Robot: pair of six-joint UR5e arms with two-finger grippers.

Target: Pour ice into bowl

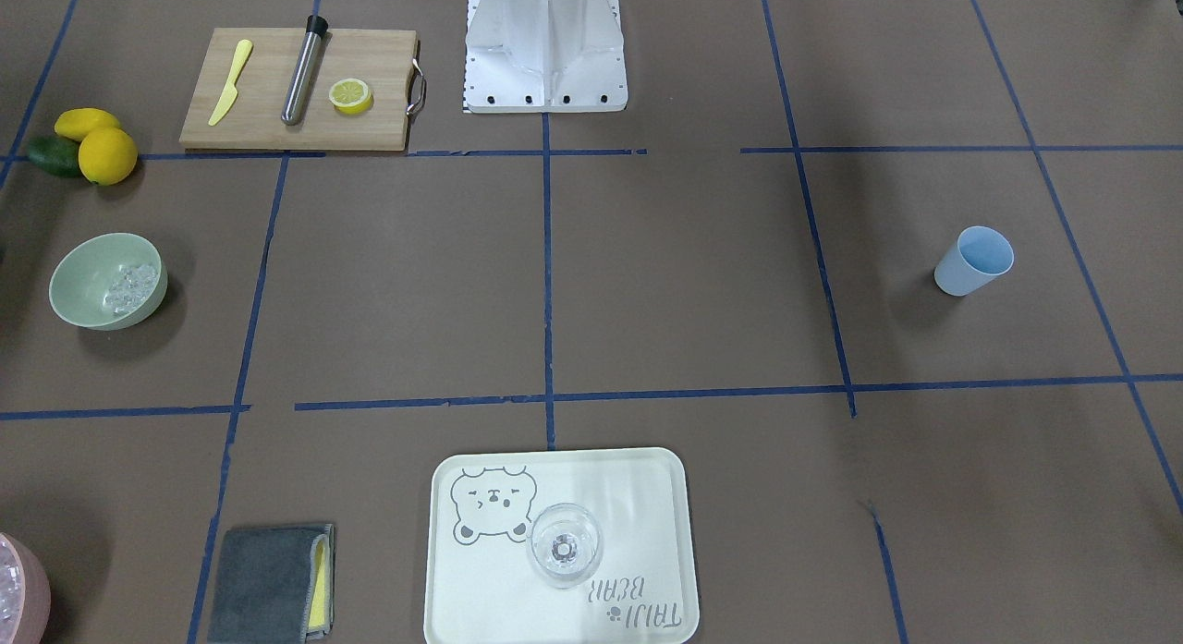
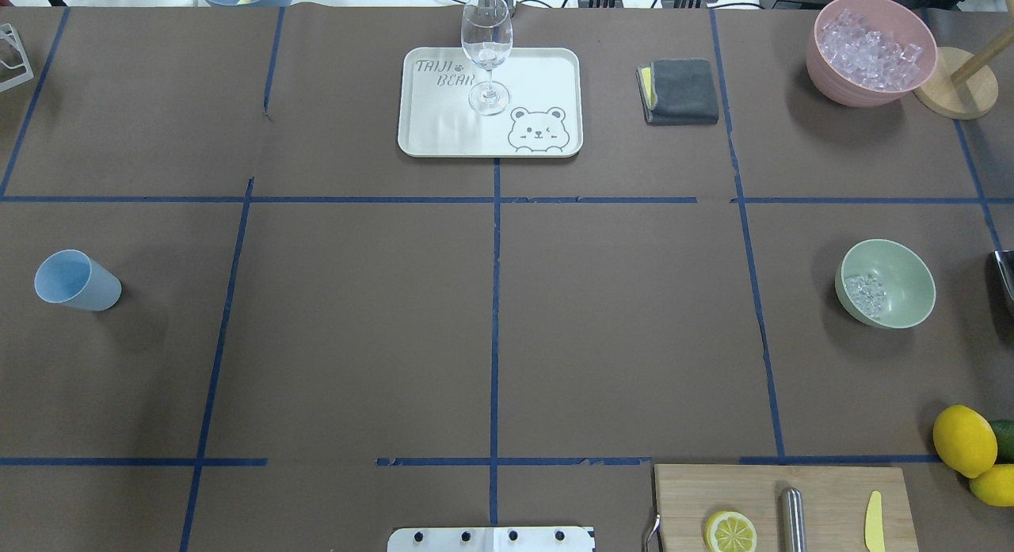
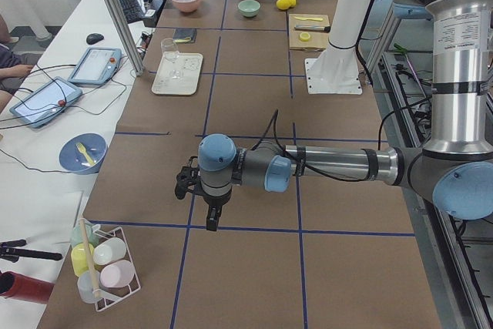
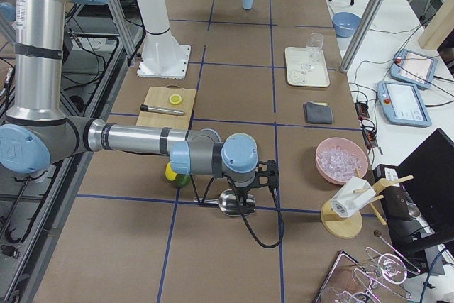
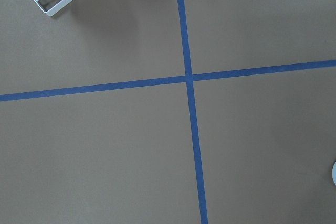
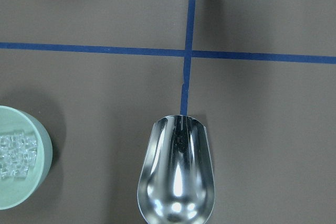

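We find the ice (image 2: 865, 293) already in the bowl (image 2: 903, 260), the empty scoop (image 6: 176, 174) just beside it; such light, slippery cubes want scooping, not pinching, and we cannot tell whether the left gripper (image 3: 212, 219) or right gripper (image 4: 243, 196) is closed

The pale mint-green bowl (image 2: 901, 275) stands upright at the table's 3 o'clock in the overhead view. A small heap of clear, glinting ice cubes (image 2: 865, 294) lies inside, toward its 8 o'clock wall.
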